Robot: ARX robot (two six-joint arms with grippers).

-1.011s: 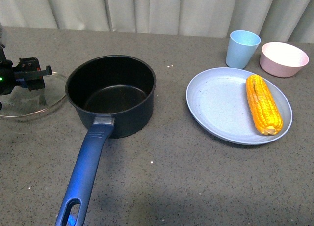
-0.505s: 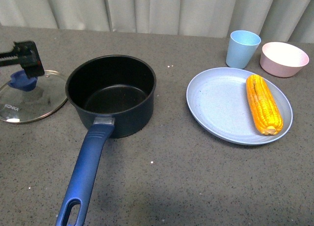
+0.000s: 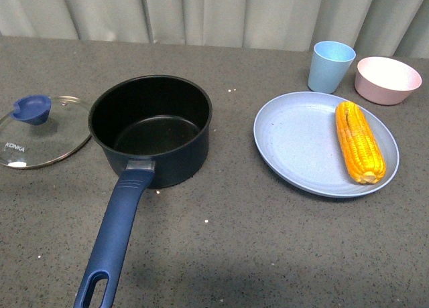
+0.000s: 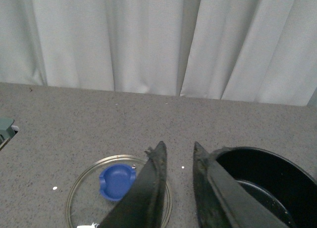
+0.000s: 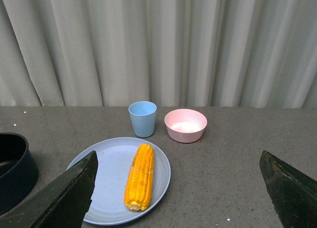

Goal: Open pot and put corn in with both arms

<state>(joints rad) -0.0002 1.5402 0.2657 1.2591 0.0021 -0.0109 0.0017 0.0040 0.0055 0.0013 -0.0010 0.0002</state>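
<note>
On the grey counter point(image 3: 268, 254) the pot point(image 3: 151, 130) stands uncovered, seemingly ready for loading. The light-blue plate point(image 3: 295, 140) sits well to its right, and the lid point(image 3: 47, 137) lies flat just left of the pot, out of the way. The corn point(image 3: 360, 142) lies on the plate. Only the wrist views show the arms: the left pincer point(image 4: 177, 153) is released and empty near the lid, and the right pincer point(image 5: 178, 161) is spread wide and empty, facing the corn.

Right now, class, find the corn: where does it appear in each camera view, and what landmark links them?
Front view: the corn lies on the right side of the plate, near the pink bowl.
Left wrist view: the corn is not in it.
Right wrist view: the corn lies on the plate, in front of the blue cup.
Shared landmark: the pot, seen in all three views.
</note>
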